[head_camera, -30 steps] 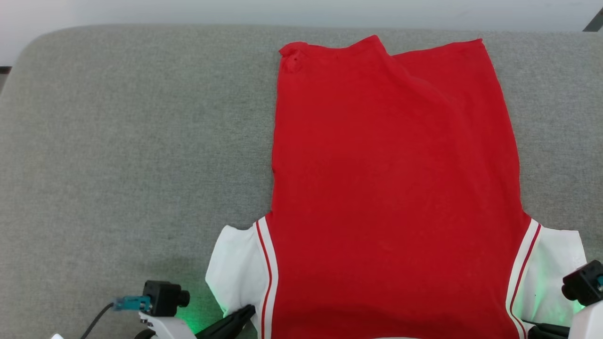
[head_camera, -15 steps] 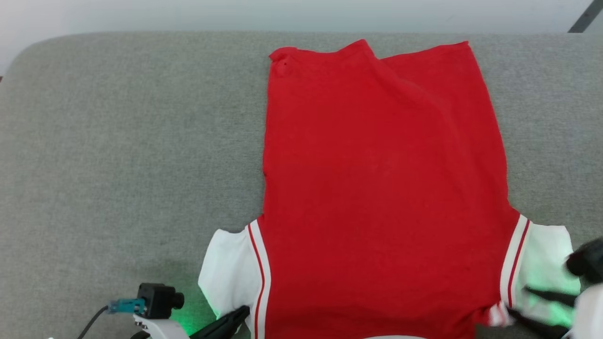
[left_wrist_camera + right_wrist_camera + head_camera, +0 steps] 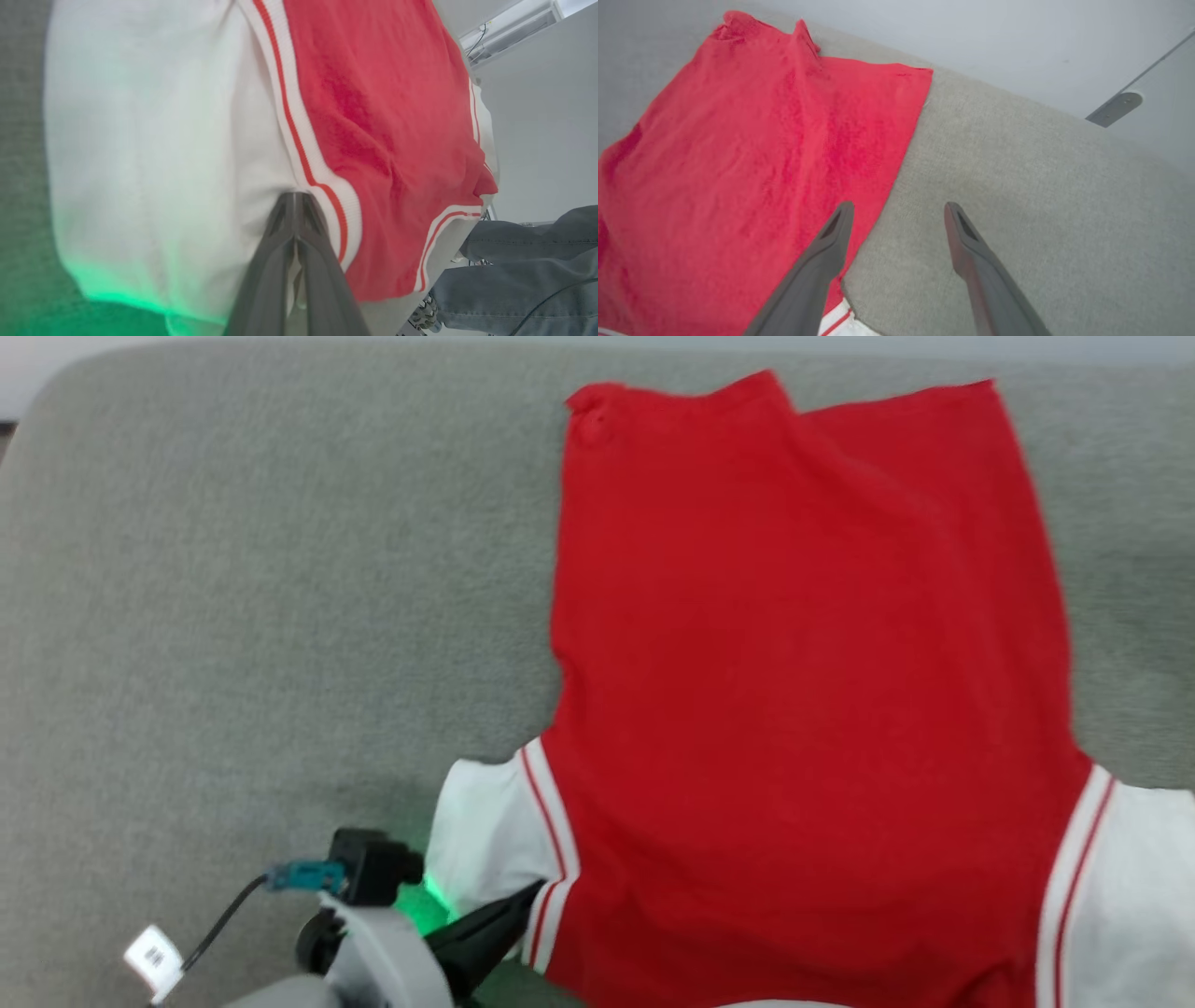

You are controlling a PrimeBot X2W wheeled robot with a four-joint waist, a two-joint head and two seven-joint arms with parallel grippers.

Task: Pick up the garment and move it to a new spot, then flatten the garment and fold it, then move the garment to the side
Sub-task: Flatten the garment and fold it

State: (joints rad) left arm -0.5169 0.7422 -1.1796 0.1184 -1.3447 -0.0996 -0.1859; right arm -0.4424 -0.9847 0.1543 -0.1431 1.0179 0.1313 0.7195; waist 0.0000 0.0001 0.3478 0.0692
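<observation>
left gripper (image 3: 295,200) pinched shut on garment (image 3: 803,709) near-left sleeve (image 3: 485,821) | right gripper (image 3: 899,210) wide open, empty, straddling right edge | long axis near–far

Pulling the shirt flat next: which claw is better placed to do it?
Left, probably. The left claw is shut on the garment at its white sleeve. The right claw is open over the grey cushion beside the red edge, holding nothing.
</observation>
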